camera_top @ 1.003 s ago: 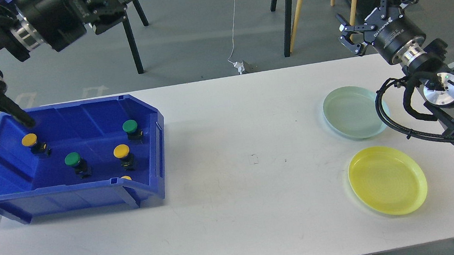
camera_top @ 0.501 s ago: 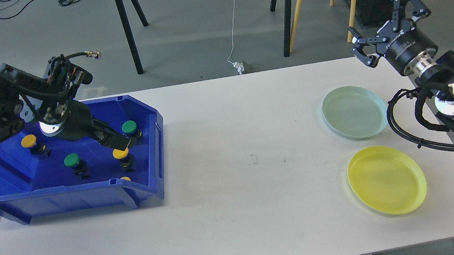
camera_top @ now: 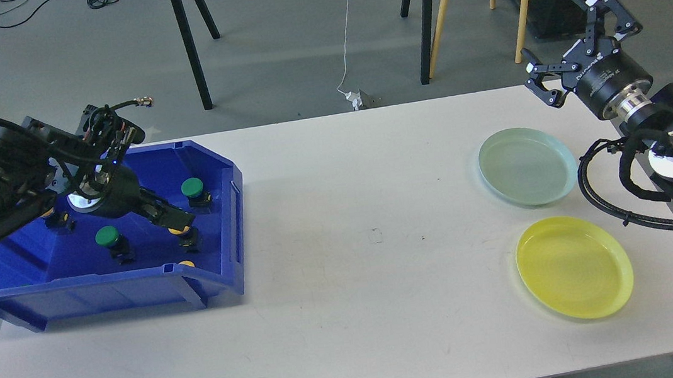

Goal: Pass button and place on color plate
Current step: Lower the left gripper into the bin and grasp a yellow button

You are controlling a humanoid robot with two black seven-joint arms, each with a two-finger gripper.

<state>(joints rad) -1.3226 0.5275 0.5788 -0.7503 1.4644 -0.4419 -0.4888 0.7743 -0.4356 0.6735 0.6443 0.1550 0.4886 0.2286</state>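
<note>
A blue bin is seen at the left of the frame on the white tabletop, its open side turned up. The left arm is reached into it from the left edge, and the left claw is lowered onto a yellow button near the bin's right wall; the fingers are seen dark and close together over the cap, so whether they are clenched on it cannot be told. Just above that, a green button is stood near the back right corner, and a second green button is placed lower left of the claw, apart from it. Another yellow button is only partly shown behind the bin's front rim, and one more is mostly hidden under the arm at the left.

At the right of the frame two plates are laid on the tabletop: a pale green plate above and a yellow plate below, near each other but not touching. The right claw is held in the upper right of the frame, past the far table edge and above the pale green plate, with its fingers spread wide and nothing between them
</note>
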